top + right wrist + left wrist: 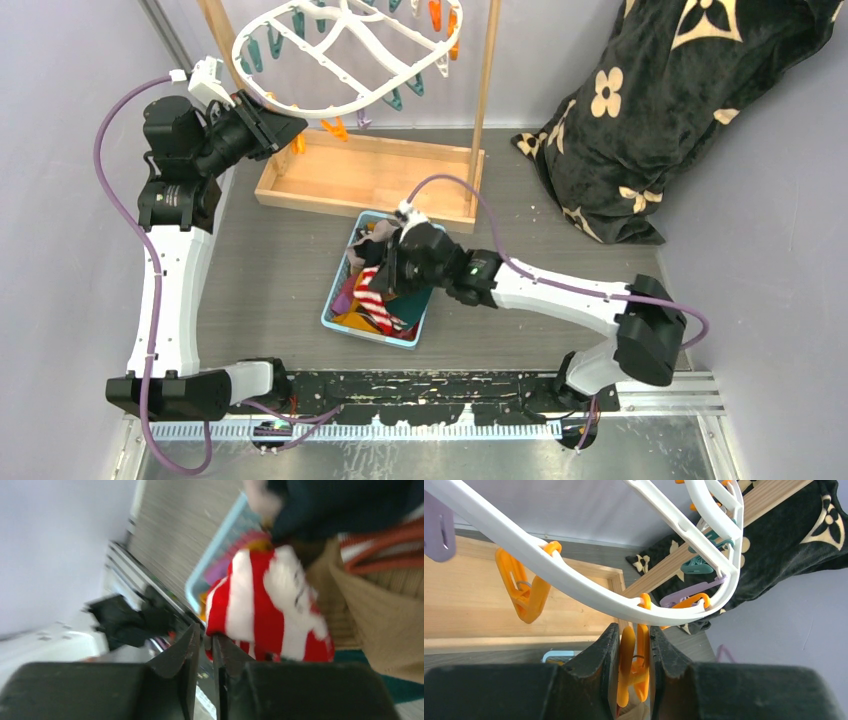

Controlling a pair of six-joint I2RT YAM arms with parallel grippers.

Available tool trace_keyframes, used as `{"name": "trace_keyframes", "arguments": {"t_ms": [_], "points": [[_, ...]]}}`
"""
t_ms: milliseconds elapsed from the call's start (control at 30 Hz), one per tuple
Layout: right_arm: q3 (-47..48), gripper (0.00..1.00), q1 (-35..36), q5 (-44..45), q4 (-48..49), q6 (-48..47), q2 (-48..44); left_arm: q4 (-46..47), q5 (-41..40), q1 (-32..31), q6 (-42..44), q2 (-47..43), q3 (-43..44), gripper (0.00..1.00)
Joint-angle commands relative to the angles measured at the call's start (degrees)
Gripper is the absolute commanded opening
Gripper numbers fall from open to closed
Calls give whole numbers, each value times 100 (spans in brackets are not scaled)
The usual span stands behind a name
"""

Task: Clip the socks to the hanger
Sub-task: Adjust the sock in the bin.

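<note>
The white oval hanger (300, 105) hangs at the back left, with orange and teal clips round its rim. My left gripper (285, 125) is up at its near rim, shut on an orange clip (634, 660) that dangles from the rim (574, 587); the clip sits squeezed between both pads. The socks lie piled in a light blue basket (335, 325) at the table's middle. My right gripper (385, 270) is low over that pile, jaws a narrow gap apart with nothing between them. A red-white striped sock (260, 605) lies right beside its right finger, next to a tan sock (380, 625).
The light wooden stand frame (370, 175) with its tray base stands behind the basket. A large black flower-patterned blanket (650, 120) is heaped at the back right. Another orange clip (524, 587) hangs to the left of the gripped one.
</note>
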Motion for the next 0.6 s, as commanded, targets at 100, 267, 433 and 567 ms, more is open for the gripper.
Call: {"name": "trace_keyframes", "arguments": {"t_ms": [100,267,433,567], "points": [[-330,54,198,72,-517,81,171,-94,148,10,-16,-54,216,0],[-528,65,199,62,-517,319,-175,-118,160,10,-2,-27,257,0],[-912,73,195,643,-251,865,-821,-147,175,10,56,-29,293,0],[-1337,73,108,1247,137,1655,-1380,-152,204,10,65,-14,295,0]]}}
